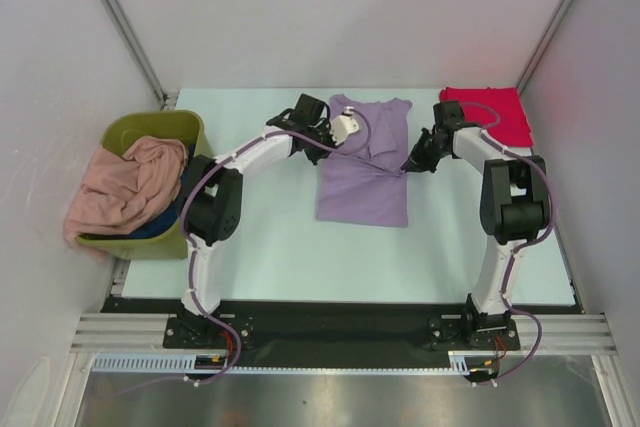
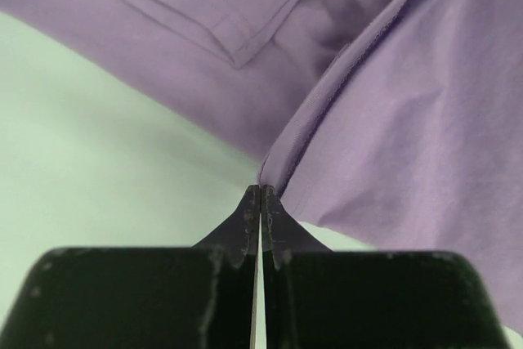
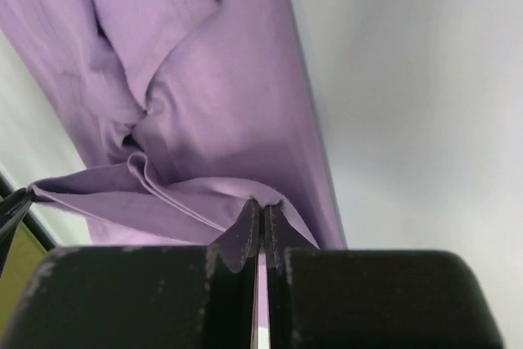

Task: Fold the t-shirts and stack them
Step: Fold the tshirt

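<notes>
Lavender shirt point(image 1: 362, 187): spread mid-table between both arms.
Risk: thin pinches may slip, or uneven pulls may skew the fold and bunch the cloth.
Left gripper point(image 2: 260, 195): jaws closed on the shirt's left edge.
Right gripper point(image 3: 260, 206): clamped tight on a gathered fold at its right side.
Red shirt point(image 1: 495, 112): folded, far right corner.

Lavender t-shirt point(image 1: 362, 187): soft matt cloth, creases and stitched hems noted. Red t-shirt point(image 1: 495, 115), far right corner: matt cloth. Salmon-pink t-shirt point(image 1: 125, 187): matt cloth, crumpled. Bin point(image 1: 150, 127): olive plastic, slight sheen. Worktop point(image 1: 330, 257): smooth, matt. Left gripper point(image 2: 260, 191), right gripper point(image 3: 260, 203): matt black, edges scuffed. Metal sheet point(image 1: 330, 397), near edge: brushed, dull gloss.
</notes>
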Controlling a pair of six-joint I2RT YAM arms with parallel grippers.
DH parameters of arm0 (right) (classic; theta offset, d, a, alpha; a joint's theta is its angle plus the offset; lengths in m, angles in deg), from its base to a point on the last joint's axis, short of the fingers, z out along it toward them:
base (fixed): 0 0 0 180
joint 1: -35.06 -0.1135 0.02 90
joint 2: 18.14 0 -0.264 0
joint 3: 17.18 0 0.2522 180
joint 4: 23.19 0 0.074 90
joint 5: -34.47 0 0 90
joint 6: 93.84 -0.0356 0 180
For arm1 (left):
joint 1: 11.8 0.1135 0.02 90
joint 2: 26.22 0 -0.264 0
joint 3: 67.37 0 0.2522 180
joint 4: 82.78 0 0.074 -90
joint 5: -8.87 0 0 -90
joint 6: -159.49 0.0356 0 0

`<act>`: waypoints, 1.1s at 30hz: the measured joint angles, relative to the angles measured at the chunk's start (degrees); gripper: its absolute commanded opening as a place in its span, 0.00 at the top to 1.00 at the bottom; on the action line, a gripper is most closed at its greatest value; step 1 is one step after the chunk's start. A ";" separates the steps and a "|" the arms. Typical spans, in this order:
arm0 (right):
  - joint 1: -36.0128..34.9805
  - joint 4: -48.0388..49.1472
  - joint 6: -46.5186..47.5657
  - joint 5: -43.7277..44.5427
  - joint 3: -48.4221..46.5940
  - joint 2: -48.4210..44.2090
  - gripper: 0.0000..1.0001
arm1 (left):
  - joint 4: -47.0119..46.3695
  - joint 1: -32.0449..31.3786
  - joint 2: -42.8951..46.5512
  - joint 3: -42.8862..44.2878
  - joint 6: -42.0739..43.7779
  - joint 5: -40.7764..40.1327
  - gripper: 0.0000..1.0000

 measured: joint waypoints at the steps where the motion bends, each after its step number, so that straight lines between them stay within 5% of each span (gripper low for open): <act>1: 0.17 0.33 0.00 0.00 -0.37 0.72 0.96 | 0.02 0.02 -0.57 0.24 -0.07 -0.68 1.00; 4: 0.66 0.70 -0.37 -0.02 -0.63 2.12 0.83 | -0.02 0.04 -2.16 0.90 -0.13 -1.79 1.00; 6: 1.11 0.98 -1.01 0.20 -0.66 2.78 0.64 | 0.02 0.04 -3.08 1.49 -0.42 -2.38 0.96; 8: 1.77 0.98 -1.18 0.72 -0.90 3.19 0.54 | -0.09 0.04 -4.00 2.45 -0.72 -2.73 0.77; 11: 3.41 0.96 -1.53 2.45 -2.08 3.28 0.52 | -0.24 0.04 -5.42 5.16 -1.84 -3.82 0.59; 18: 3.32 1.88 0.72 9.11 0.35 -6.73 0.53 | -0.76 1.18 -5.35 10.64 -5.79 -5.11 0.58; 24: -4.35 4.13 1.99 8.68 5.46 -15.89 0.56 | 1.90 1.07 1.73 1.70 -5.92 2.32 0.66; 33: -11.08 2.34 -0.48 9.77 22.64 -20.22 0.58 | 8.50 -8.22 11.65 -17.77 2.47 9.18 0.67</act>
